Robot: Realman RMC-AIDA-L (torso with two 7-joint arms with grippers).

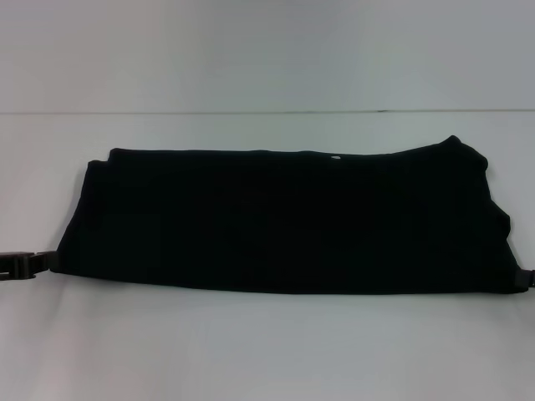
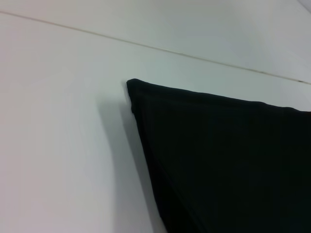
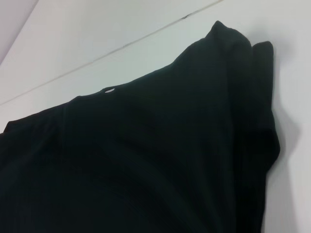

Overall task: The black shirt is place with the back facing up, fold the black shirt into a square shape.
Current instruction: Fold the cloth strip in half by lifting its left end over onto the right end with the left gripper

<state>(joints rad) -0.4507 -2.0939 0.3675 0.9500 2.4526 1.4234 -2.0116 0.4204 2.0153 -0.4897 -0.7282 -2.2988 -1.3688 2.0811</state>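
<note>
On my head camera the black shirt (image 1: 284, 221) lies as a wide folded band across the white table (image 1: 267, 351). My left gripper (image 1: 29, 264) sits at its nine-o'clock end, my right gripper (image 1: 527, 280) barely shows at four o'clock — I cannot tell either one's finger state. Left wrist: a shirt corner (image 2: 133, 85) on bare table. Right wrist: bunched cloth — a small white mark (image 3: 109, 90) at the far hem.
</note>
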